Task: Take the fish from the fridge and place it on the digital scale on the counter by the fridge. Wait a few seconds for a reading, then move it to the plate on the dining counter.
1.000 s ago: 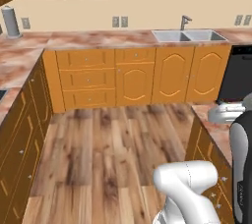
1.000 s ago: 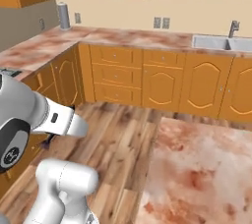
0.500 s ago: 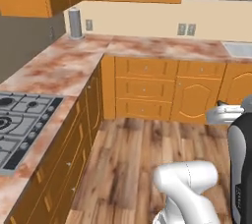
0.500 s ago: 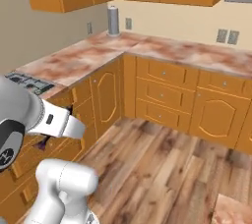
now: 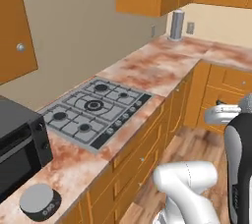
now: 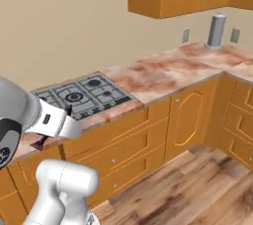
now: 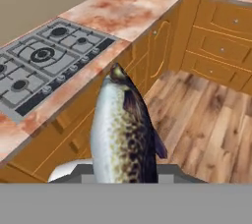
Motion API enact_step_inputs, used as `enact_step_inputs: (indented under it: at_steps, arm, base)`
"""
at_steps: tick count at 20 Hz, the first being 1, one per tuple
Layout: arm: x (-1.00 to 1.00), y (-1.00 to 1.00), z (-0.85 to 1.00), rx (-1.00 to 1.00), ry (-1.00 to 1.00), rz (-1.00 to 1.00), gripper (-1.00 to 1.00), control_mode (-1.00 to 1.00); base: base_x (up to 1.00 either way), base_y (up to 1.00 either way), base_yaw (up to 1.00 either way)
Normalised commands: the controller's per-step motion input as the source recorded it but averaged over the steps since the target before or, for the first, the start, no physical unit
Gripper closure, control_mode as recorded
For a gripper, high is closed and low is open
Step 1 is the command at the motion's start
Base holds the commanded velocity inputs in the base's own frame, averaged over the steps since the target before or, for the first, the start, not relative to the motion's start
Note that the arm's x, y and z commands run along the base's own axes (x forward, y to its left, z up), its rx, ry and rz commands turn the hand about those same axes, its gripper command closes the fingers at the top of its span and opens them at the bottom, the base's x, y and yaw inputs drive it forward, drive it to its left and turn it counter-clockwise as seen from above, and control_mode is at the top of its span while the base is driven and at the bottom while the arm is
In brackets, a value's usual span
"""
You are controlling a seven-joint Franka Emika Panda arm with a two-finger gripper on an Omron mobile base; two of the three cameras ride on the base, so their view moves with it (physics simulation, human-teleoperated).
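Observation:
The fish (image 7: pixel 123 134), speckled grey with a pale belly, stands up from the bottom of the hand view, and my gripper (image 6: pixel 42 141) is shut on it. In the right base view the gripper hangs in front of the counter's (image 6: pixel 148 78) drawers, left of the picture. The digital scale (image 5: pixel 39 201), a round dark puck with a lighter top, sits on the counter (image 5: pixel 74 164) at the lower left of the left base view, by the black microwave (image 5: pixel 15 139). The fish is over the floor, beside the counter edge and apart from the scale.
A gas hob (image 5: pixel 93 110) is set into the counter between the microwave and the corner. A grey cylinder (image 5: pixel 177 25) stands in the far corner under orange wall cabinets. Orange drawers and doors line the counter front, with wooden floor (image 7: pixel 206 120) to the right.
The whole picture has swung: the cameras turned left, from the sink wall and corner cabinets to the hob, microwave and scale. The fish stays in the gripper.

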Motion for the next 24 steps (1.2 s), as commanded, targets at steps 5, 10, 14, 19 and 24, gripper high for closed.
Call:
enact_step_inputs:
  at_steps: [5, 10, 14, 19, 24]
  arm:
    - [0.0, 0.0, 0.0, 0.0, 0.0, 0.0, 1.0, 1.0]
    - [0.0, 0.0, 0.0, 0.0, 0.0, 0.0, 1.0, 1.0]
    - [0.0, 0.0, 0.0, 0.0, 0.0, 0.0, 1.0, 1.0]
    - [0.0, 0.0, 0.0, 0.0, 0.0, 0.0, 1.0, 1.0]
    - [0.0, 0.0, 0.0, 0.0, 0.0, 0.0, 1.0, 1.0]
  base:
    - [0.0, 0.54, 0.76]
    - [0.0, 0.28, 0.72]
    - [0.0, 0.13, 0.7]
    - [0.0, 0.18, 0.68]
    - [0.0, 0.16, 0.49]
